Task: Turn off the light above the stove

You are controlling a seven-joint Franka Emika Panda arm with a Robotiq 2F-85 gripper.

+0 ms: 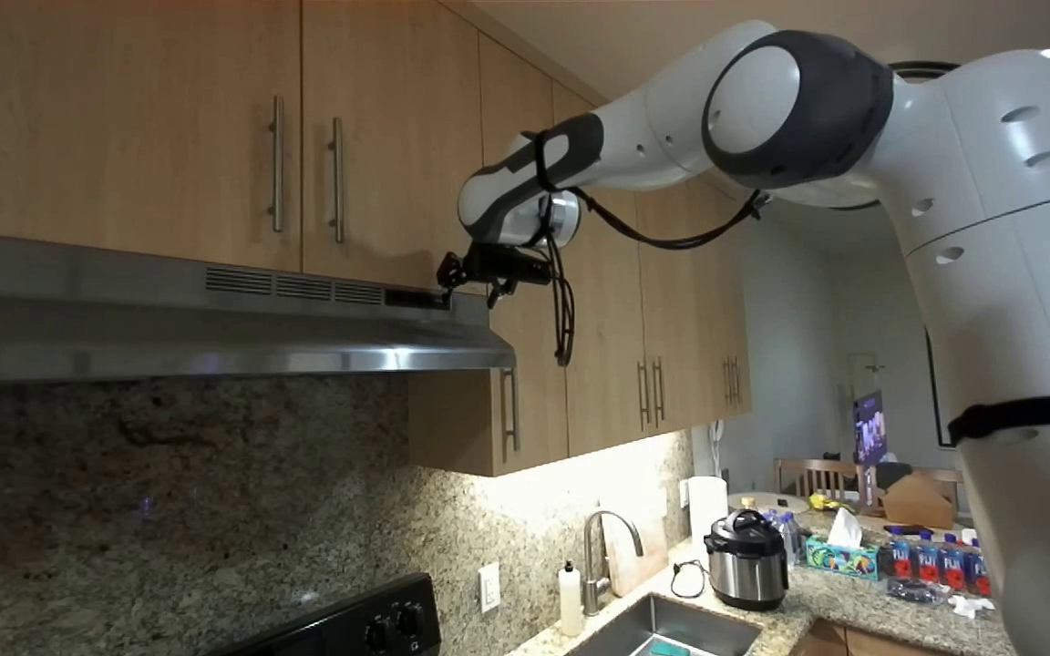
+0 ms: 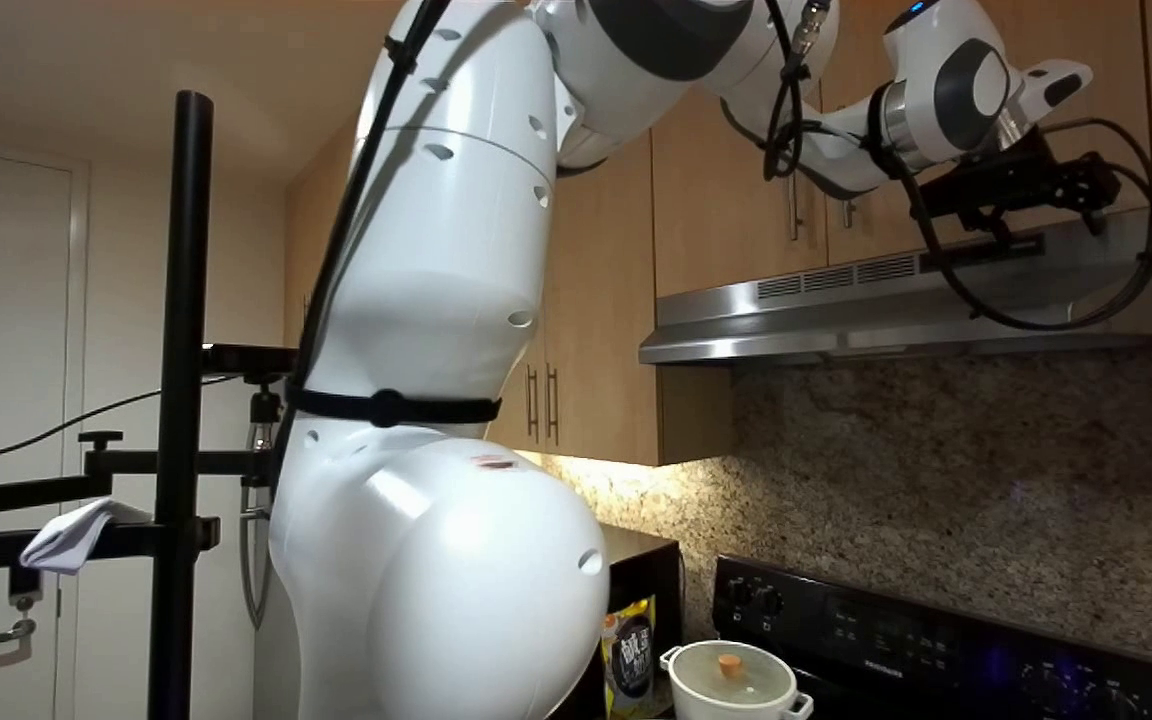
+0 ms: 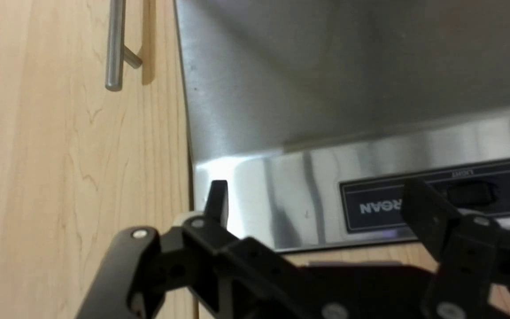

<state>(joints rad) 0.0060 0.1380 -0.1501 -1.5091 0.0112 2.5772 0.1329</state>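
Note:
The stainless range hood shows in both exterior views and fills much of the wrist view. Its black control panel carries upside-down lettering in the wrist view. The dark rocker switch marked LIGHT sits on this panel, just right of the right finger. My gripper is open and empty, with its fingers wide apart. In both exterior views the gripper is at the panel end of the hood's front. Contact with the hood cannot be told. The hood's lamp is not visible.
Wooden cabinets with bar handles stand above and beside the hood. A cable loops below the wrist. The stove stands below, with a white lidded pot. Light shines under the cabinet beside the hood.

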